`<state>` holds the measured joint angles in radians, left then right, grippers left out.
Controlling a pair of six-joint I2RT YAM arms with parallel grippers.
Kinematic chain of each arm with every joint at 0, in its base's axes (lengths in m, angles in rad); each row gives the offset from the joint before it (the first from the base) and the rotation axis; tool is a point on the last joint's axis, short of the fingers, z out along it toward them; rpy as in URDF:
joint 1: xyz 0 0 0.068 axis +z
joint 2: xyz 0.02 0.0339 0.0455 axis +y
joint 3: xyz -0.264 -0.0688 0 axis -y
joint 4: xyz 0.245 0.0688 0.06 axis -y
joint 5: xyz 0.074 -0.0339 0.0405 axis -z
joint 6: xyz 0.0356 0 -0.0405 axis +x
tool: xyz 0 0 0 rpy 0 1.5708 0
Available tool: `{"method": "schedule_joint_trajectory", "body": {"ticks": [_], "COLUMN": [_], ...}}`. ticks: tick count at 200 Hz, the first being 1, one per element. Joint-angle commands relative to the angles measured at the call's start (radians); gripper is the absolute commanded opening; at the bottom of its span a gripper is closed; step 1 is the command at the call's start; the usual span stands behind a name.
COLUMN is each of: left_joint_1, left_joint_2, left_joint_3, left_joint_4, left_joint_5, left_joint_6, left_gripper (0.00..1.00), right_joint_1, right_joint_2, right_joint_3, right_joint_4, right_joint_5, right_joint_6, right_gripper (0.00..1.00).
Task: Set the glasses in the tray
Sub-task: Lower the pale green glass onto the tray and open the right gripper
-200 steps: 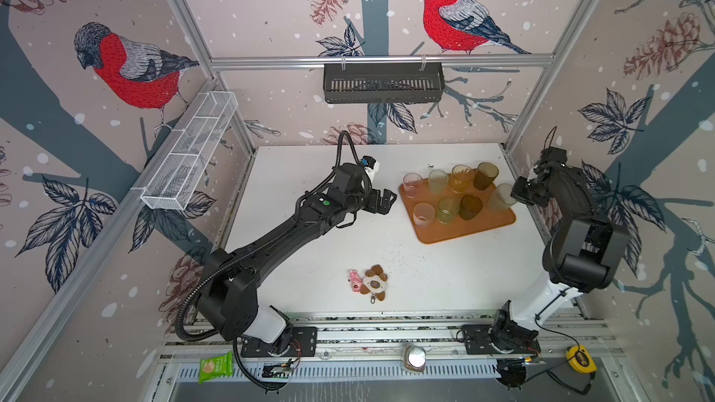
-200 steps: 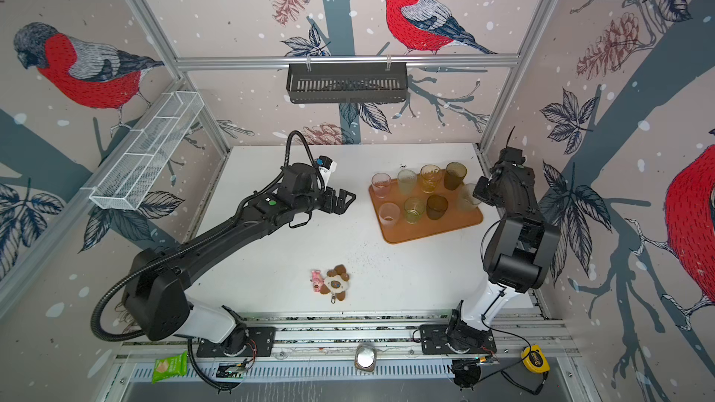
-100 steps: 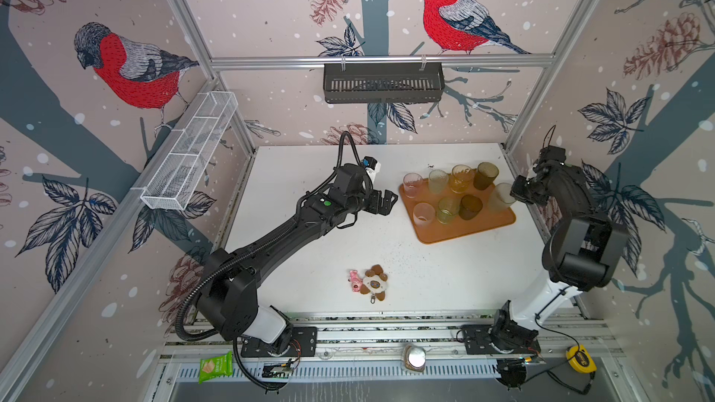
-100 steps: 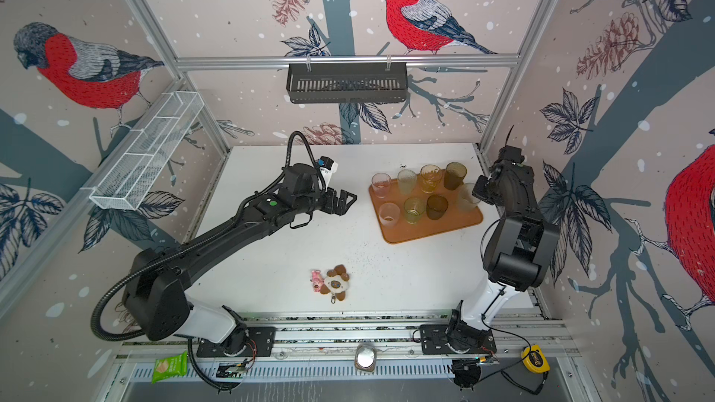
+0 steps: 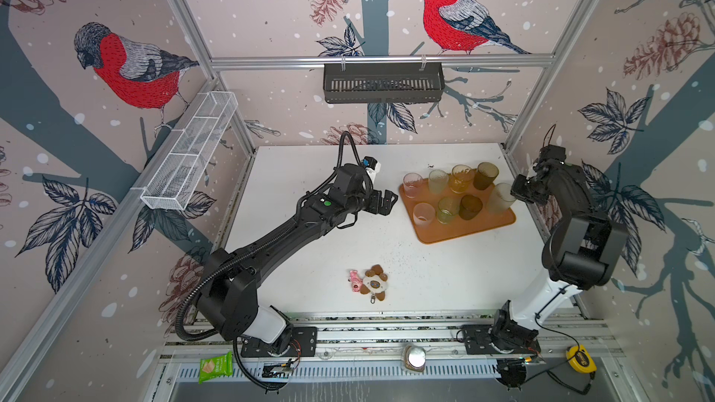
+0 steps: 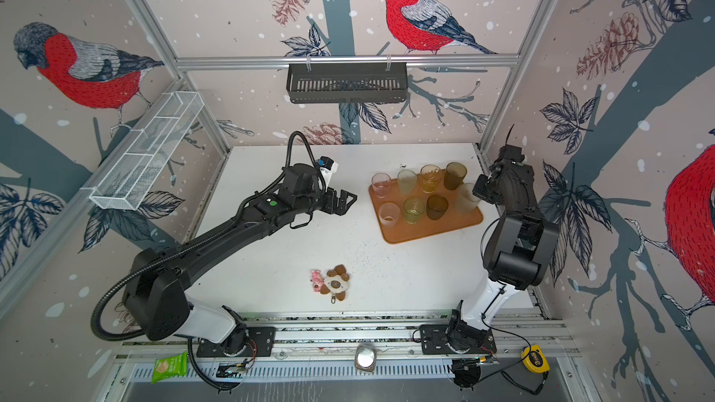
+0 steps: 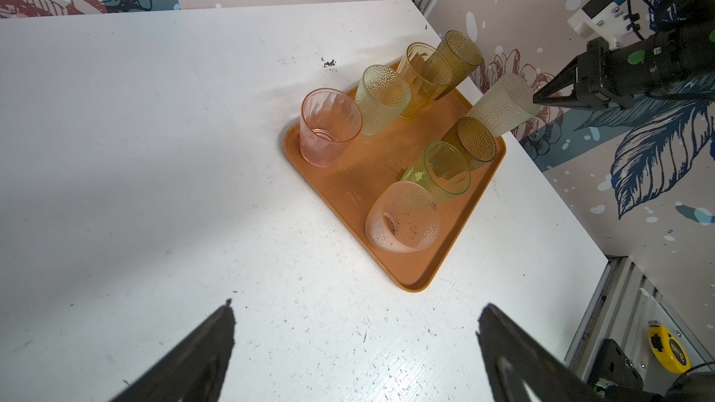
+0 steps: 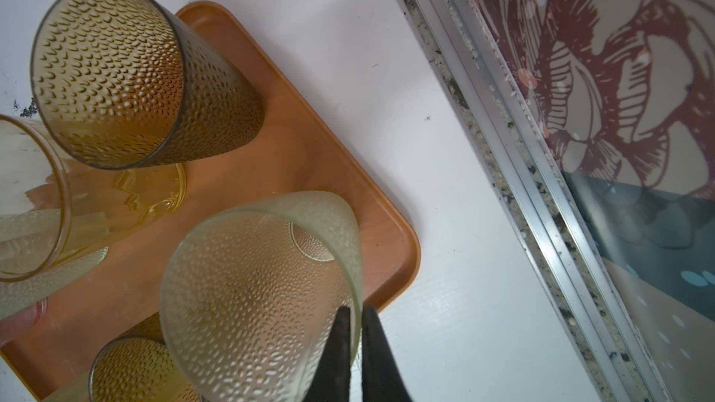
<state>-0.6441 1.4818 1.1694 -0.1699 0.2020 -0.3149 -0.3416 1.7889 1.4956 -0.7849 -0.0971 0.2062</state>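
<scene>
The orange-brown tray (image 5: 476,228) (image 6: 433,232) lies at the table's right, with several glasses standing on it in two rows. They include a pink one (image 5: 412,184), an amber one (image 5: 461,178) and a dark brown one (image 5: 470,206). At the tray's right end stands a tall frosted cream glass (image 5: 499,199) (image 8: 251,295). My right gripper (image 5: 512,193) (image 8: 358,313) is shut on its rim, one finger inside and one outside. My left gripper (image 5: 390,203) (image 7: 356,307) hovers open and empty over bare table just left of the tray.
The right wall's aluminium rail (image 8: 503,148) runs close beside the tray. A small plush keychain (image 5: 369,282) lies on the table near the front. A black slotted basket (image 5: 383,83) hangs on the back wall, a white mesh basket (image 5: 189,160) on the left wall.
</scene>
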Motion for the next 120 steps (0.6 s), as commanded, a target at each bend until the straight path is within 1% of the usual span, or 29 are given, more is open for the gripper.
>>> {"method": "schedule_joint_trajectory", "body": {"ticks": [1,47,120], "left_joint_1": [-0.002,-0.002,-0.002], "left_joint_2": [0.002,0.005,0.015], "left_joint_3": [0.006,0.009,0.016], "left_joint_4": [0.018,0.020,0.023], "left_joint_5": [-0.009,-0.008,-0.001], "left_joint_6": [-0.002,0.000,0.000], "left_gripper": [0.98,0.98,0.98], "right_joint_1": [0.001,0.005,0.006], "right_joint_2": [0.004,0.004,-0.011], "right_joint_3": [0.011,0.011,0.015], "right_joint_4": [-0.012,-0.012,-0.011], "right_joint_5": [0.007,0.009,0.017], "right_joint_6": [-0.008,-0.011,-0.008], "right_gripper": [0.12,0.13,0.26]}}
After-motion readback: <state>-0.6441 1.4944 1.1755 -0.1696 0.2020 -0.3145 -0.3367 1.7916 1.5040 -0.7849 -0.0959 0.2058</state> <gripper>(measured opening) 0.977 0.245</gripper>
